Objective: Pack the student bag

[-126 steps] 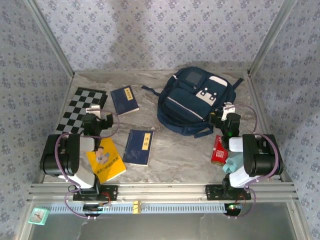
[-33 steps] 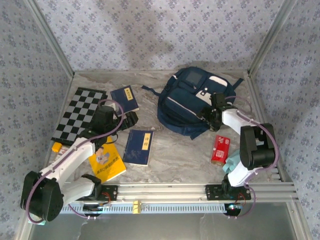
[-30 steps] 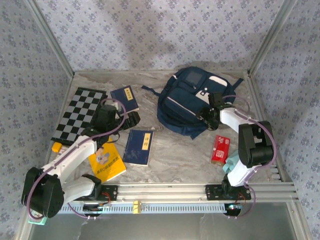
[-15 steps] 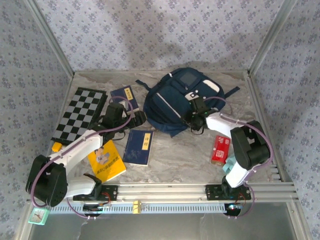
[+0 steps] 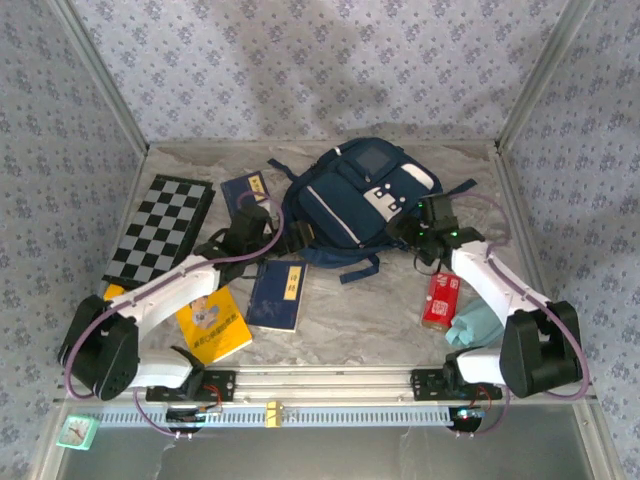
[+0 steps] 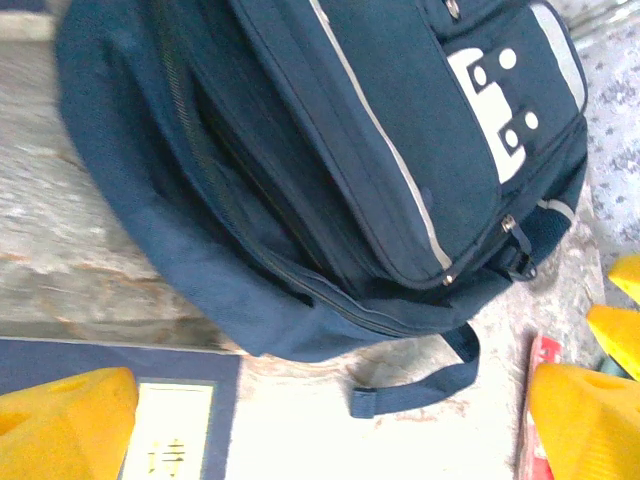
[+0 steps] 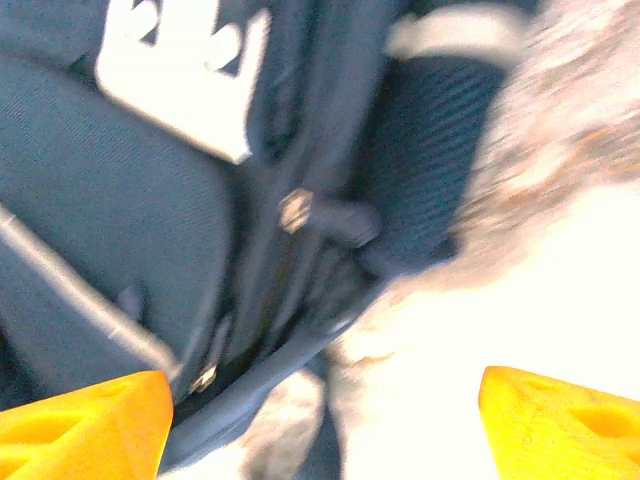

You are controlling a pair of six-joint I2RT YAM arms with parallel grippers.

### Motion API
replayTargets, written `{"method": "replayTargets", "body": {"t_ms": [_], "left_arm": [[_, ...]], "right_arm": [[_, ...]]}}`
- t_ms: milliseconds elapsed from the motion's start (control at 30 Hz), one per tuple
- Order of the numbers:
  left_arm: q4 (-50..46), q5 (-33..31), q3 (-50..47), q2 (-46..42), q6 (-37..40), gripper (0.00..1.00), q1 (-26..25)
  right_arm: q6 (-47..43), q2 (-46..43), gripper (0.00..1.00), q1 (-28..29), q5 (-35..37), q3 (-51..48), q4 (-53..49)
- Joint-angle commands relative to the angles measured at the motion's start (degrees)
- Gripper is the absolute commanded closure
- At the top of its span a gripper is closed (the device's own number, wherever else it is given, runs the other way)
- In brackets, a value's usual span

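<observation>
Top external view: the student bag (image 5: 350, 195) lies front-up at the back middle of the table (image 5: 370, 320). Its white patches face the camera, and a loose dark strap (image 5: 358, 269) trails toward the near edge. The left pincer (image 5: 285, 237) sits at the bag's lower left edge, just past a blue notebook (image 5: 247, 188) that the arm partly covers. The right pincer (image 5: 408, 228) is at the bag's right side.

In the left wrist view the yellow fingers (image 6: 62, 420) stand spread wide, holding nothing, with the table and the strap's end between them. The right wrist view is blurred, and its fingers (image 7: 85, 420) are spread likewise, with the bag's side seam and a zip pull ahead of them.

Elsewhere on the table are a chessboard (image 5: 160, 225) at the left, a second blue notebook (image 5: 280, 293) and a yellow book (image 5: 212, 322) — and, near the right arm's base, a red box (image 5: 440, 300) and a teal cloth (image 5: 480, 325).
</observation>
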Motion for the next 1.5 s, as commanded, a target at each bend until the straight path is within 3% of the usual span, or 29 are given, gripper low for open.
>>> {"method": "replayTargets", "body": {"t_ms": [0,267,567,700,833,1000,1200,1467], "left_arm": [[2.5,-0.6,3.4,3.2,-3.3,0.00,-3.2],[4.3,-2.6,6.2,12.0,-4.9,0.00,-6.9],[4.1,-7.5,8.5,17.0,-2.1,0.00,-6.8],[3.0,-8.9,9.3,18.5,-1.1,0.00,-5.9],[4.8,-8.7,10.6,20.8,-0.1,0.00,-5.1],[6.6,-10.5,14.6,23.6,3.4,0.00,-4.5],[8.1,-10.1,20.1,27.9,6.2,0.00,-2.5],[7.7,-7.8,24.5,31.1,9.4,0.00,0.5]], "right_arm": [[-4.8,2.9,0.18,-3.9,-3.3,-0.7,-2.3],[-7.9,14.8,0.33,-8.1,-11.2,5.0,4.9],[-8.0,22.4,0.45,-7.4,-9.3,6.7,13.9],[-7.4,22.6,0.58,-7.5,-8.5,5.9,17.2],[-5.6,19.9,0.82,-8.1,-8.9,4.1,19.3],[-5.7,14.2,1.00,-8.7,-10.9,3.3,19.1],[-5.3,6.9,1.00,-8.6,-13.4,2.1,14.6],[3.6,-3.8,1.00,-2.9,-5.5,-9.2,19.4]]}}
